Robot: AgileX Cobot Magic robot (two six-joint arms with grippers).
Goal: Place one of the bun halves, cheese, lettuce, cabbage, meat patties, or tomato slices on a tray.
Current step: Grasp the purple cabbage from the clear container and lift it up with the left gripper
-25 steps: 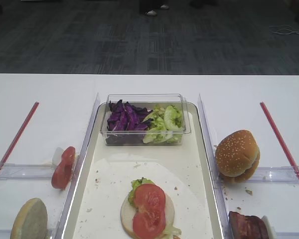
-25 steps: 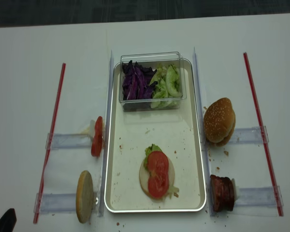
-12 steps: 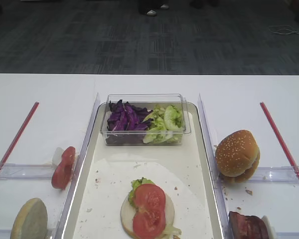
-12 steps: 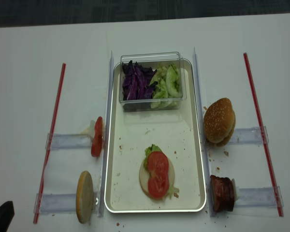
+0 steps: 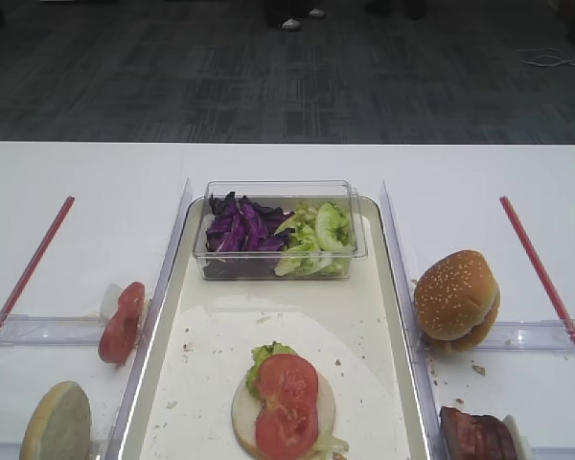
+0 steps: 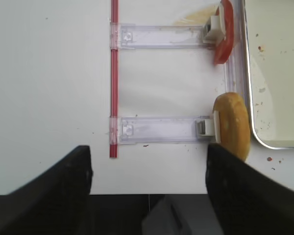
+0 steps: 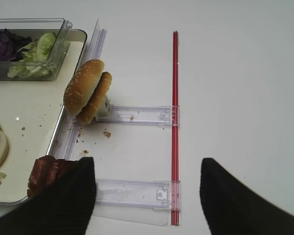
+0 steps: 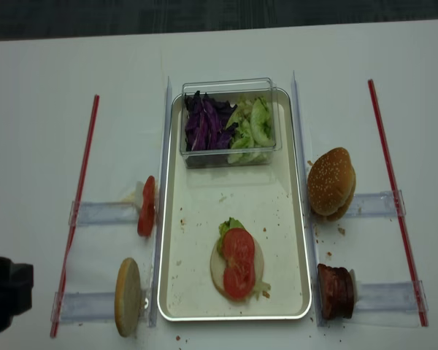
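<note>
Left gripper (image 6: pixel 148 186): fingers apart, empty, near left; more in view in the realsense view than a second ago. Right gripper (image 7: pixel 147 196): apart, empty, near right. Tray (image 8: pixel 197 292): centre, between both, holds tub (image 8: pixel 230 89) far end, bun base with lettuce (image 8: pixel 228 225) and tomato slices (image 8: pixel 239 262) near. Bun (image 8: pixel 331 184), patty (image 8: pixel 336 290) right; bun half (image 8: pixel 128 296), tomato (image 8: pixel 147 207) left.

clear plastic tub (image 5: pixel 280 230) of shredded leaves; red strips (image 8: pixel 85 186) and clear rails (image 7: pixel 137 115) on white table (image 8: pixel 51 87).

Red tomato slices (image 5: pixel 287 405), cream-white tray (image 5: pixel 364 316)
</note>
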